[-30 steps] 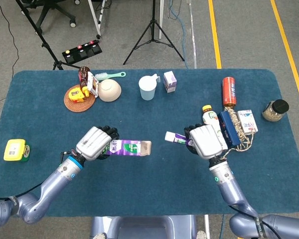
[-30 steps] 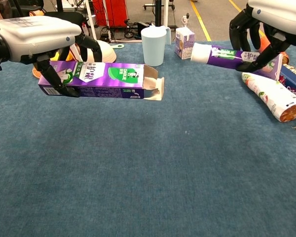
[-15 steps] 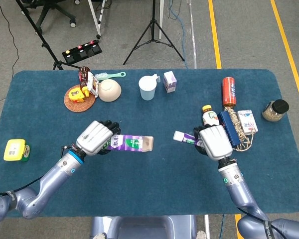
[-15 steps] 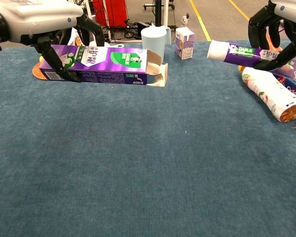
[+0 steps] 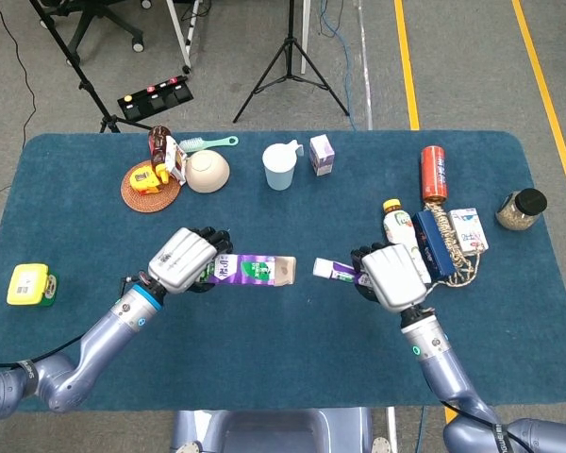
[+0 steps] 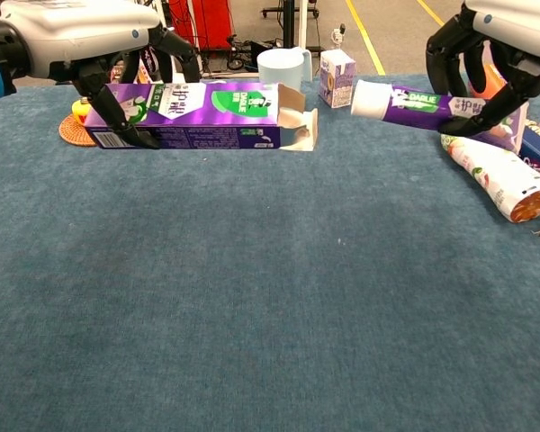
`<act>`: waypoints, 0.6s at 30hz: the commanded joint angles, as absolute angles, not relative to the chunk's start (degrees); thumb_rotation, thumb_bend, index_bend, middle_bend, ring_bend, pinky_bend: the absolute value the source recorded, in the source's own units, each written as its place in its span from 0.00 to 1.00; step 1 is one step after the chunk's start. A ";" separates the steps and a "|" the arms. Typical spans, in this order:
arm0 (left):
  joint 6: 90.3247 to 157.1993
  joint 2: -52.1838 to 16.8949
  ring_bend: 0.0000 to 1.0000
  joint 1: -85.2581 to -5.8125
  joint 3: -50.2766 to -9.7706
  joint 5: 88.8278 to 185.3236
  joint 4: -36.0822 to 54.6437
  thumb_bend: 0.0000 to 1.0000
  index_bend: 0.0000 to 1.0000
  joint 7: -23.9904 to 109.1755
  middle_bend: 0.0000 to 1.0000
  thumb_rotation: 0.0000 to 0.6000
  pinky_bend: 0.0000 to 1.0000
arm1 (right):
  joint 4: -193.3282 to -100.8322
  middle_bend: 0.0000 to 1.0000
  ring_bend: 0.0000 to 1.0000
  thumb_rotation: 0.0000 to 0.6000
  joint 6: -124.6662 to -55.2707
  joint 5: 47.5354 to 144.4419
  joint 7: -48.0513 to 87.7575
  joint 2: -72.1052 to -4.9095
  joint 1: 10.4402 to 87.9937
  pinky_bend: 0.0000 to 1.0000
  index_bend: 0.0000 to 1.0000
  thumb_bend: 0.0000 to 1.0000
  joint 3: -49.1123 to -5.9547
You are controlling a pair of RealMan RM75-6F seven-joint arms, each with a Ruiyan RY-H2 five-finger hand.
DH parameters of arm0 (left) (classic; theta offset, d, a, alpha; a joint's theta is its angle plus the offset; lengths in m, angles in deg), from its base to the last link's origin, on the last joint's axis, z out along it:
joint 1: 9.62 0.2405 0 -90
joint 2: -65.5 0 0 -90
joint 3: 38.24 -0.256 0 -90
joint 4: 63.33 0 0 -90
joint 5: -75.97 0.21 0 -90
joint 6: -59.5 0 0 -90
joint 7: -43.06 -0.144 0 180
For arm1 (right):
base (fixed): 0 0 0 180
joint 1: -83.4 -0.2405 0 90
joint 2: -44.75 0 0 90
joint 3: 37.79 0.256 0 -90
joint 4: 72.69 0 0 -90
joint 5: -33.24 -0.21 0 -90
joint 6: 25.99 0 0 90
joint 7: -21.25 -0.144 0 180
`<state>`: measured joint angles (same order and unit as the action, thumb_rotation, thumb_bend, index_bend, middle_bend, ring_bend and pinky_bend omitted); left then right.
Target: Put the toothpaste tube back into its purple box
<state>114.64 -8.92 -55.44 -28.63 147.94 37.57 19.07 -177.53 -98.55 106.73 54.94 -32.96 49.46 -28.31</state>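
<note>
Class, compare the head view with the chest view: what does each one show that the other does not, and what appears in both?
Only the head view shows the yellow item at the table's left edge, the glass jar far right, the red can, the toothbrush and the tripod behind the table.

Only the chest view shows the purple box's open end flaps side-on, and the red equipment in the background.

Both show the left robot hand holding the purple box, the right robot hand holding the toothpaste tube with its cap end facing the opening, the blue cup and the small carton.

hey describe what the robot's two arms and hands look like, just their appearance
Both arms are glossy blue-grey metal with a bright blue ring at the left wrist only. The left hand and right hand have silver-white shells on the back and black fingers. Black cables show along both arms.
</note>
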 commanded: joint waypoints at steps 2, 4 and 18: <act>114.70 -9.30 0.31 -55.71 -28.65 147.67 37.25 0.21 0.45 18.97 0.31 1.00 0.54 | -178.17 0.63 0.60 1.00 -98.45 106.82 55.99 -33.48 49.26 0.68 0.60 0.45 -28.29; 114.74 -9.61 0.31 -55.83 -28.66 147.38 37.13 0.21 0.45 18.95 0.31 1.00 0.54 | -178.50 0.63 0.60 1.00 -98.39 106.68 56.57 -33.78 49.13 0.68 0.60 0.45 -28.17; 115.14 -10.98 0.31 -56.68 -28.54 146.21 37.21 0.21 0.45 18.56 0.31 1.00 0.54 | -178.32 0.63 0.60 1.00 -97.40 105.19 60.09 -36.65 47.88 0.68 0.60 0.45 -27.88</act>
<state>115.11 -10.91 -56.62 -28.61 146.32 37.25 18.56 -178.34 -97.43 105.14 59.96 -36.51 47.94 -27.79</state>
